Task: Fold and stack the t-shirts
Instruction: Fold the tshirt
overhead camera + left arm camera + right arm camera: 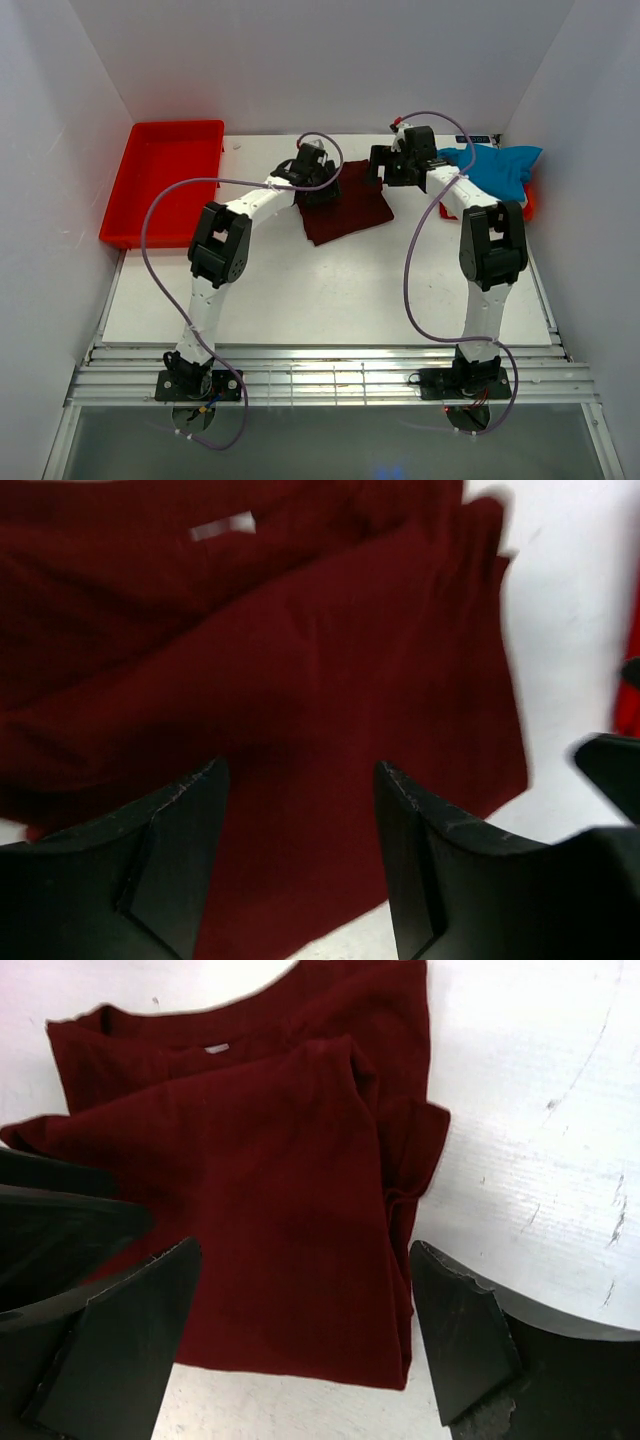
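The dark maroon t-shirt (347,203) lies folded into a compact rectangle at the back middle of the white table (330,290). My left gripper (318,185) hangs over its left edge, jaws open and empty, with maroon cloth (300,680) filling the left wrist view. My right gripper (382,165) hangs over its back right corner, jaws open and empty; the right wrist view shows the folded shirt (270,1200) with its collar at the top. The bright blue t-shirt (497,167) lies bunched at the back right. A bit of cream cloth is in view under it.
A red plastic tray (160,180) stands empty at the back left. A second red tray (528,203) peeks out under the blue shirt at the back right. White walls close in the table on three sides.
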Motion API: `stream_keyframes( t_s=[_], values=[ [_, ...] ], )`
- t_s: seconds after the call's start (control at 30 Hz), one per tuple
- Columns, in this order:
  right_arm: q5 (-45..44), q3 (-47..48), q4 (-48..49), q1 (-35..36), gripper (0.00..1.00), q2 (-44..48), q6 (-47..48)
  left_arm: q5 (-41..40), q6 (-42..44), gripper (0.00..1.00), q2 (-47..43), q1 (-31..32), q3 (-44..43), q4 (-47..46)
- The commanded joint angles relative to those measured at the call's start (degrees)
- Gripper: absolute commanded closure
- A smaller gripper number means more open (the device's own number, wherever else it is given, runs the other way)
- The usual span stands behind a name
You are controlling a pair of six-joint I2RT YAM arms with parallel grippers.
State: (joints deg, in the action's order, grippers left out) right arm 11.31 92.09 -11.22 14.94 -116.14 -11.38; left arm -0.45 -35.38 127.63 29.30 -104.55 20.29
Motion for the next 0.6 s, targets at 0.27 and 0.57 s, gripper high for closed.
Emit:
stream_keyframes(
  t_s=[0.27,0.57],
  values=[
    [4.4,-2.8,-1.5,-4.6,0.10,-1.1,1.5,5.5,2.9,0.31,4.0,0.4,-3.5,3.1],
    [12.2,-3.7,-2.3,-6.2,0.10,-7.1,0.8,6.9,6.3,0.33,2.5,1.0,9.0,2.0]
  ],
)
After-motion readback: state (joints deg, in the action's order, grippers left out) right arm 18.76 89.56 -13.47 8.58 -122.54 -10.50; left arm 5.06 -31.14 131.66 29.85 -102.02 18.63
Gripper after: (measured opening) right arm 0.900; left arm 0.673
